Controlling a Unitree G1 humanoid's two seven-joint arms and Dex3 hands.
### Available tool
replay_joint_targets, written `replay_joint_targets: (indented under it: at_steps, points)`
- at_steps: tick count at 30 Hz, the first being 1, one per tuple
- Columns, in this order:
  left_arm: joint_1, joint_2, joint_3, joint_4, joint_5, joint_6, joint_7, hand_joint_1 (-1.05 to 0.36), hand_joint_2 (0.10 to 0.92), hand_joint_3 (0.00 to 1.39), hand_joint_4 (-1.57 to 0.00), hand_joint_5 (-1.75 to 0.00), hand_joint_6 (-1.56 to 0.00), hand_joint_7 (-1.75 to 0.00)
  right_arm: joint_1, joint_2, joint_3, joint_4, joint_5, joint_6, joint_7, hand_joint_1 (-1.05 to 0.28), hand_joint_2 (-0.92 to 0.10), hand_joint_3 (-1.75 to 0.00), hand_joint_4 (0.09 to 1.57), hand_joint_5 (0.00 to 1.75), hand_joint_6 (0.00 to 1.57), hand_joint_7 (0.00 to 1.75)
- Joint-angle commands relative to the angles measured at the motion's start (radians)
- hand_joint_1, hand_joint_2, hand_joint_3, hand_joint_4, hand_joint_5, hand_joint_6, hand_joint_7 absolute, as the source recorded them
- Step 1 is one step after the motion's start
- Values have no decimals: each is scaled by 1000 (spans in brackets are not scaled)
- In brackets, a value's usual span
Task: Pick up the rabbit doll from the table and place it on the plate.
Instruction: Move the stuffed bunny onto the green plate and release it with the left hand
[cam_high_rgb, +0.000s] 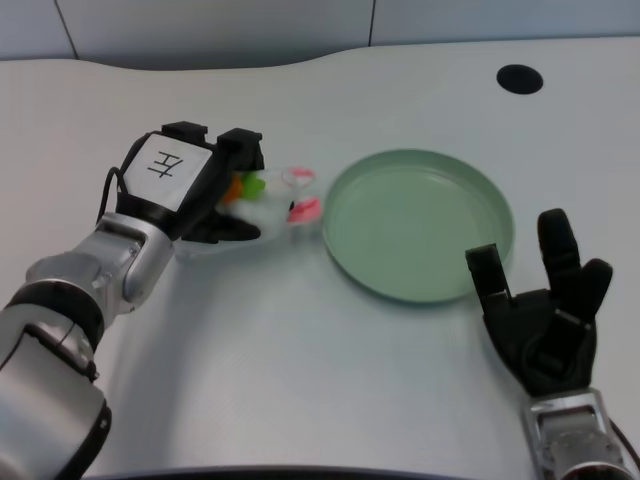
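Left hand (200, 190) is the first thing I notice from where I stand: it is black, with a white label on its back, and its fingers are curled around the rabbit doll (278, 198), so it is holding the doll and not open. Going from big to small, the white table (300, 380) carries everything. On it the green plate (418, 222) lies to the right of the doll, with nothing inside; only its smooth bottom shows.

Next is the doll itself, which sits between the hand and the plate, just beside the plate's left rim. It is white with pink, orange and green parts. It is partly hidden by the fingers and a little blurred, so I cannot say surely if it is lifted or resting on the table.

I judge the doll to be light and soft, easy to squeeze, not fragile and not slippery. The body in the middle seems the best place to hold, because the thin pink parts would bend and slip out.
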Motion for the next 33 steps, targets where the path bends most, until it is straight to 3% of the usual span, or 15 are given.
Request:
replay_joint_targets:
  at_steps: [1,9,22,23,25,27,30,33]
  points:
    - [-41,21,39,-7,-40,-43,-3,-513,921,259,-819,-1746,-600,-1725,15,-1,2,28,-5,11,-10,-651,-921,-196,648,1076,1071,21]
    - [-81,21,42,-13,-26,-75,33,-503,921,238,-837,-1746,-593,-1746,-1,-8,4,46,-7,8,-6,-654,-921,-221,657,1049,1067,15]
    - [-86,19,33,-10,-23,-83,50,-491,921,227,-843,-1746,-588,-1746,-4,-9,3,53,-7,6,-4,-657,-921,-221,645,1062,1070,14]
    - [-106,-30,18,-16,-13,-109,55,-493,921,259,-852,-1746,-587,-1746,-2,10,2,51,-6,-14,-2,-658,-921,-233,640,1061,1067,12]
    - [-130,-92,-3,-21,-2,-141,63,-496,921,359,-880,-1746,-584,-1746,0,34,1,49,-4,-41,1,-661,-921,-272,626,1057,1054,5]
    - [-137,-105,-8,-19,1,-150,67,-496,921,389,-889,-1746,-583,-1746,0,40,1,50,-4,-50,2,-661,-921,-286,621,1058,1050,3]
    - [-161,-181,-50,-13,32,-144,16,-510,921,398,-902,-1746,-594,-1746,18,61,-7,42,0,-97,-4,-676,-921,-300,614,1057,1047,1]
    - [-165,-209,-65,-8,42,-139,12,-495,921,396,-928,-1746,-615,-1746,29,67,-9,33,3,-106,0,-675,-921,-314,598,1060,1032,0]
